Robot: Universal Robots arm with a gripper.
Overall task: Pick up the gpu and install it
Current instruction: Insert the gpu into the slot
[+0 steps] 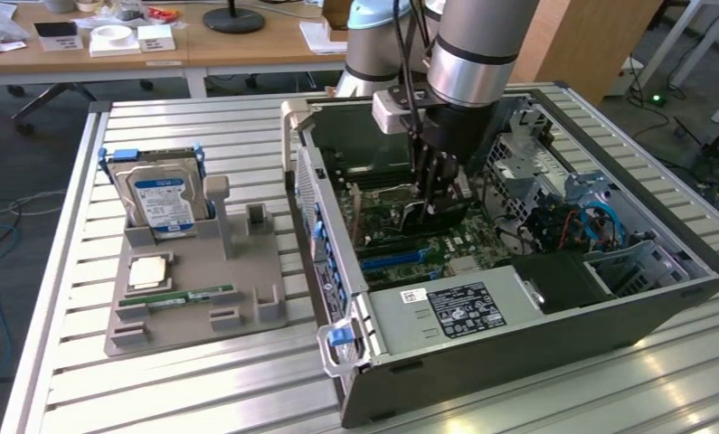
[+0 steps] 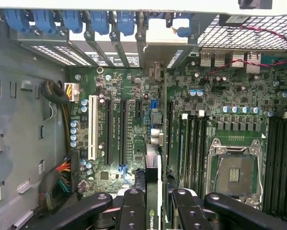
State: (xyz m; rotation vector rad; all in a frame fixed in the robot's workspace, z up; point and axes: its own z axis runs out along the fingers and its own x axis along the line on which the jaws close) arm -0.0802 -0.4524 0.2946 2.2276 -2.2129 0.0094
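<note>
**Surface and room.** A table (image 1: pixel 190 389) of ribbed, silvery aluminium slats fills most of the exterior view. Pale wooden desks (image 1: pixel 226 45) stand along the upper edge of the frame. A dark floor (image 1: pixel 22 298) strewn with loose cables lies at the exterior view's left. On the left half of the table sits a grey moulded fixture (image 1: pixel 196 324). It carries an upright hard drive (image 1: pixel 160 201) with a blue label, a square silver processor (image 1: pixel 149 269) and a narrow green memory stick (image 1: pixel 193 296). At centre and right lies an open black computer case (image 1: pixel 516 339), its green motherboard (image 2: pixel 126 86) exposed.

**The card.** The arm reaches down into the case at upper centre. The gripper (image 1: pixel 437 201) has its black jaws set to a narrow gap, clamped on the gpu (image 2: pixel 154 211). In the wrist view the card appears edge-on: a thin dark casing with a printed logo. It stands upright over the motherboard, between the long black expansion slots (image 2: pixel 115 129) and the memory slots (image 2: pixel 191 148). Whether its lower edge touches the board cannot be told.

**Materials.** Perforated steel panels, blue plastic clips (image 2: pixel 71 21) and a square, metal-framed processor socket (image 2: pixel 235 172).
</note>
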